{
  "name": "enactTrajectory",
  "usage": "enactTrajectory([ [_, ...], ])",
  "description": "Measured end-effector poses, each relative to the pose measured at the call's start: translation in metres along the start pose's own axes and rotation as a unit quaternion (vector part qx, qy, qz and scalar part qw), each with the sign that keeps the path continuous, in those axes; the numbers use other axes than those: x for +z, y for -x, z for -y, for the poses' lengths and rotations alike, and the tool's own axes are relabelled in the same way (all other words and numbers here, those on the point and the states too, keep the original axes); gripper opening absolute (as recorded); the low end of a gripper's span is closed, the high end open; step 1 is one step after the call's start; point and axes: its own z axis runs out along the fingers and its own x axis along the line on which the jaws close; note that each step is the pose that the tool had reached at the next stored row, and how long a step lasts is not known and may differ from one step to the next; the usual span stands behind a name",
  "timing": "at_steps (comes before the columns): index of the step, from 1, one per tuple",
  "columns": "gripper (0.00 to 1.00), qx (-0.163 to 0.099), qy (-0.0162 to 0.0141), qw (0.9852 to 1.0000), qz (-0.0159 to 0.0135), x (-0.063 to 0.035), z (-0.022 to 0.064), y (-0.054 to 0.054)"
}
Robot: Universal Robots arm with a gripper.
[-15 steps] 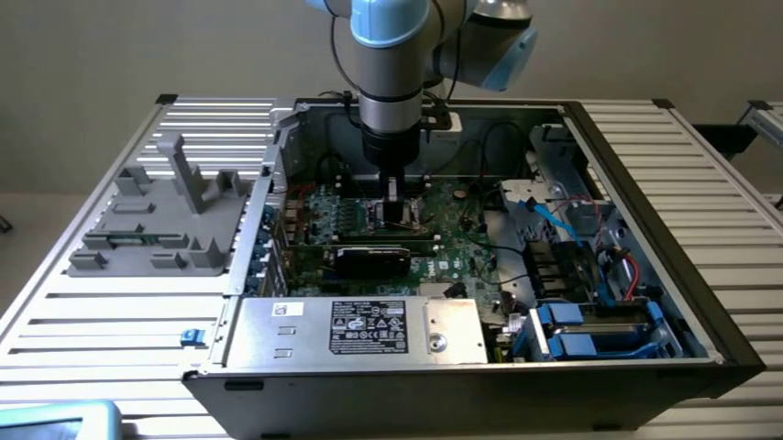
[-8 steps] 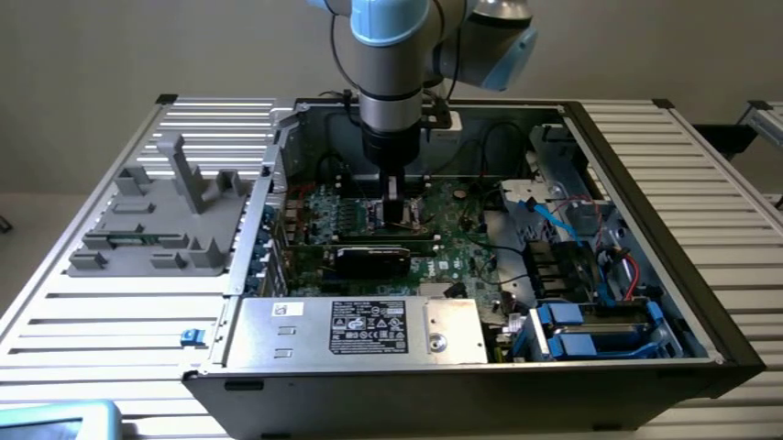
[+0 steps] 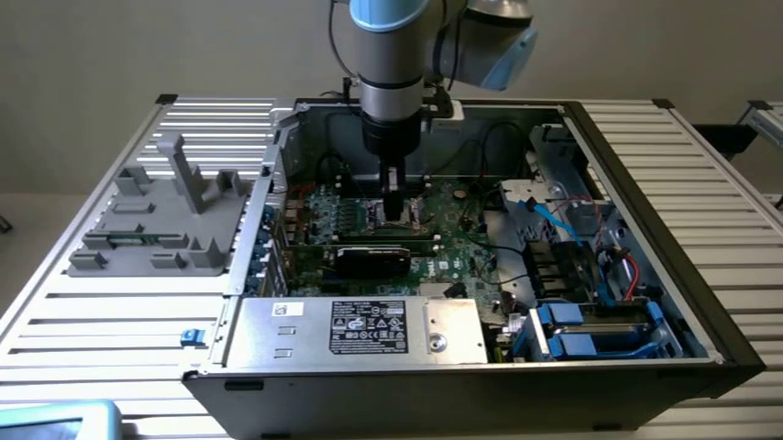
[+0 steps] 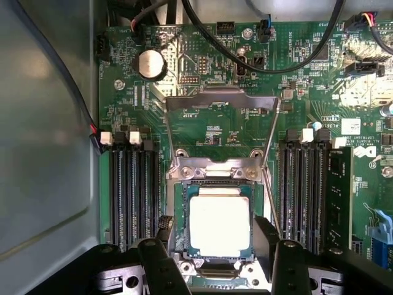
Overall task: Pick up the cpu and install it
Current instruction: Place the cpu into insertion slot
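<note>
The cpu, a small square chip with a silvery top and a thin green rim, lies flat in the socket on the green motherboard. The socket's metal load plate stands swung open beyond it. My gripper hangs straight over the chip, with its black fingers apart on either side of it and a gap showing between each and the chip's edges. In the exterior view the gripper reaches down into the open computer case at the motherboard's middle.
Memory slots flank the socket on both sides. Black cables loop above the board. A black card and a silver power supply box sit in front of the socket. A grey fixture stands on the table at the exterior view's left.
</note>
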Motion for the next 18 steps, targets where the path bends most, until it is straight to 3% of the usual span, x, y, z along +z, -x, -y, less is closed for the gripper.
enactTrajectory([
  [7, 0.62, 0.0, -0.0001, 1.0, -0.0012, -0.0255, -0.0012, -0.001],
  [12, 0.62, 0.0, -0.0001, 1.0, -0.0015, -0.0352, -0.0041, -0.002],
  [18, 0.62, 0.0, -0.001, 1.0, -0.0014, -0.0415, -0.0145, -0.002],
])
